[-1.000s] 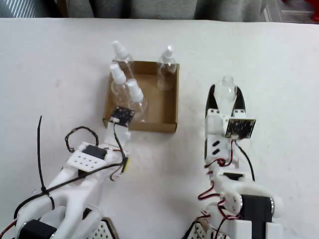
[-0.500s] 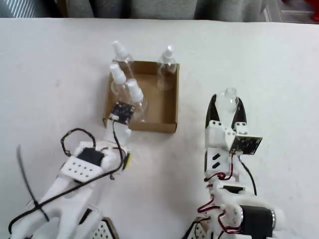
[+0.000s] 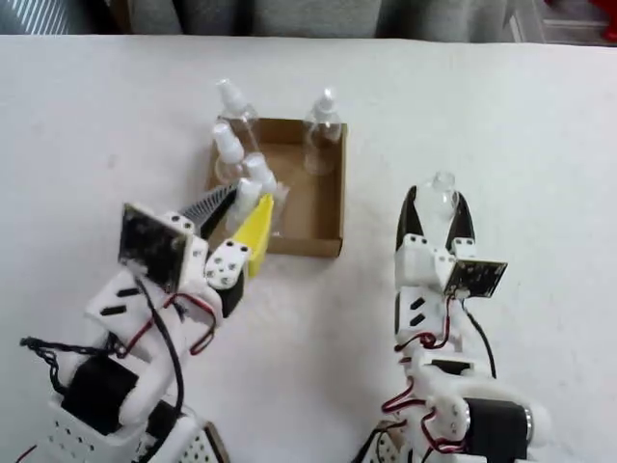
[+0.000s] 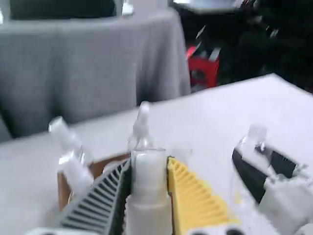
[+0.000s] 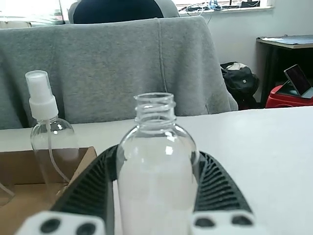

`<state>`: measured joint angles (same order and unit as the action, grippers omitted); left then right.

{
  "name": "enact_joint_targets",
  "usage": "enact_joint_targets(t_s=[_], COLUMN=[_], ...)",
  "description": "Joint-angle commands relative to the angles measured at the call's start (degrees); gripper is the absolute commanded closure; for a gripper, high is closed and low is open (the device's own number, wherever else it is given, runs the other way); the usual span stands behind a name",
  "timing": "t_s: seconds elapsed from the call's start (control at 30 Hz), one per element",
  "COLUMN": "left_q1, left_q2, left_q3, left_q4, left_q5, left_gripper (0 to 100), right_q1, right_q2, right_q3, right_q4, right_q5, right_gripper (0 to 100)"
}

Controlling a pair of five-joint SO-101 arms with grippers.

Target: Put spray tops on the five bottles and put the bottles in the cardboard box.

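A clear bottle [image 3: 441, 196] with a bare threaded neck stands right of the cardboard box [image 3: 323, 207]; my right gripper [image 3: 439, 204] is shut on it, black fingers [image 5: 90, 183] on either side of its body [image 5: 156, 171]. My left gripper [image 3: 247, 198] hovers over the box's front left corner, with its grey and yellow fingers [image 4: 193, 193] shut on a white spray top [image 4: 145, 188]. Several capped bottles stand in and at the box, one at its back right [image 3: 323, 125] and others at its left side [image 3: 231, 154].
A white table [image 3: 501, 106] spreads wide to the right of and behind the box. A grey cloth-covered shape [image 5: 122, 63] stands past the table's far edge. Both arm bases [image 3: 463, 405] occupy the near edge.
My left arm has risen and swung, bringing its gripper into sight above the box's front left corner. My right arm drew the bottle slightly nearer, then held still.
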<state>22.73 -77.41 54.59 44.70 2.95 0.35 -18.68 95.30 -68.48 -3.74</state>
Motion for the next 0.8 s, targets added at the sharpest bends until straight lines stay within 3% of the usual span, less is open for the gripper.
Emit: enact_joint_targets(t_s=[0.0, 0.1, 0.2, 0.53, 0.77], left_q1=[3.9, 3.9, 3.9, 4.0, 4.4], left_q2=[1.5, 6.5, 13.8, 38.8, 50.9], left_q3=[-6.4, -9.0, -14.3, -39.2, -49.2], left_q4=[-16.6, -31.6, -39.6, -40.4, -40.7], left_q5=[0.3, 0.3, 0.3, 0.3, 0.3], left_gripper=[98, 98, 98, 98, 98], right_q1=[-2.0, -3.0, -4.6, -15.4, -20.7], right_q2=[-2.1, -2.2, -2.2, -2.2, -2.2], right_q3=[0.6, 0.6, 0.6, 0.6, 0.6], right_q4=[-0.2, -0.2, -1.0, -7.6, -10.8], right_q5=[-1.3, -1.3, -1.3, -1.1, -1.1], right_gripper=[98.3, 98.3, 98.2, 98.3, 98.3])
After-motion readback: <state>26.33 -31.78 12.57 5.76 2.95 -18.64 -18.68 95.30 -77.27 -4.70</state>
